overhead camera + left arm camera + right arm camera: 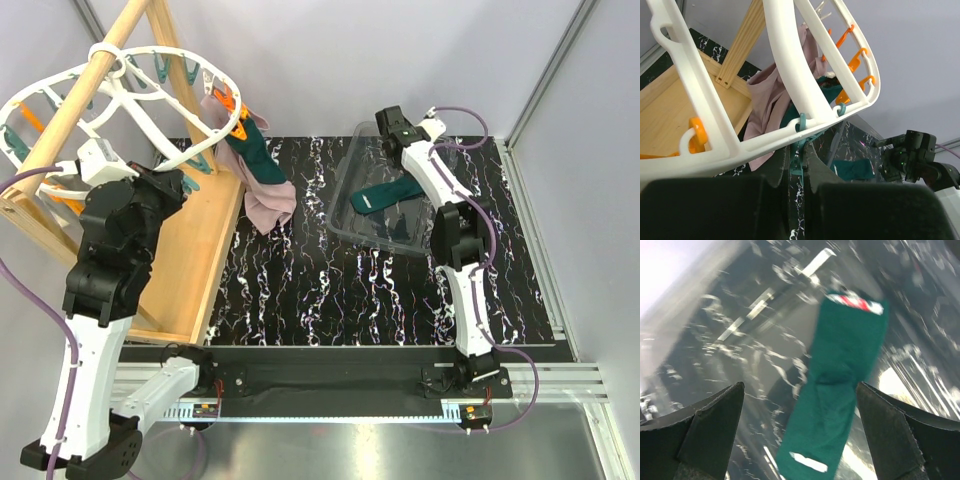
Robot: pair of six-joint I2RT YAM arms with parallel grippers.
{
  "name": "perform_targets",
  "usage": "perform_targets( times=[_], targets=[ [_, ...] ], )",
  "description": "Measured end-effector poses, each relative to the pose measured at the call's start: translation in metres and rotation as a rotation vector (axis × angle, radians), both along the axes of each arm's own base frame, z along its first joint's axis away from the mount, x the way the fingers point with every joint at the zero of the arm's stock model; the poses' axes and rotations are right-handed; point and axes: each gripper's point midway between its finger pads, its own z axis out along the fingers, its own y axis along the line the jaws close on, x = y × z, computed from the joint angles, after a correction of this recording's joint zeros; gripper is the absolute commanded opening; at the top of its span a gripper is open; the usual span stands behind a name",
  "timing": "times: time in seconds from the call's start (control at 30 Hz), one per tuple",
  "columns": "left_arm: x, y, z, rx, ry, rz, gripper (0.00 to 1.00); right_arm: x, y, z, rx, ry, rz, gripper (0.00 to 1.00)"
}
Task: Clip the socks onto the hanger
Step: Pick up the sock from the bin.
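Lying in clear bin (350, 170) at two o'clock, teal sock (840, 385), right gripper (800, 387) released above, left gripper (797, 152) grasping peg (802, 124) on hanger (790, 65).

hanger (790, 75): white plastic, smooth, glossy | pegs (854, 62): orange and teal plastic, shiny | sock (840, 390): teal knit cloth, matt | bin (345, 185): clear plastic, glare-streaked | frame (190, 260): pale bare wood, matt | tabletop (330, 290): black, white-veined, glossy | cloth (268, 205): mauve, soft, matt | arm shell (85, 380): white glossy plastic
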Motion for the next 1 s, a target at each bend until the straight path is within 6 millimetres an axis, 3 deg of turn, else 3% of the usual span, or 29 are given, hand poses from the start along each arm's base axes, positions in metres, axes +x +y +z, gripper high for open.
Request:
perform_targets(
  times=[0.3, 0.6, 0.77, 0.97, 1.0],
  targets=[
    [0.004, -0.001, -0.003, -0.002, -0.006, 0.0, 0.0, -0.025, -0.016, -0.05, 0.065, 0.068, -0.19, 1.0],
    [0.003, -0.002, -0.004, -0.019, -0.014, -0.002, 0.0, -0.017, -0.017, -0.079, 0.089, 0.059, -0.242, 0.99],
    [0.002, -0.002, -0.003, -0.022, -0.02, -0.004, 0.0, -0.011, -0.015, -0.101, 0.079, 0.068, -0.232, 0.92],
    [0.003, -0.002, -0.006, -0.025, -0.018, -0.004, 0.0, 0.003, -0.014, -0.099, 0.056, 0.04, -0.205, 0.8],
    [0.004, -0.002, -0.006, -0.025, -0.018, -0.004, 0.0, 0.005, -0.014, -0.1, 0.054, 0.039, -0.199, 0.74]
  ],
)
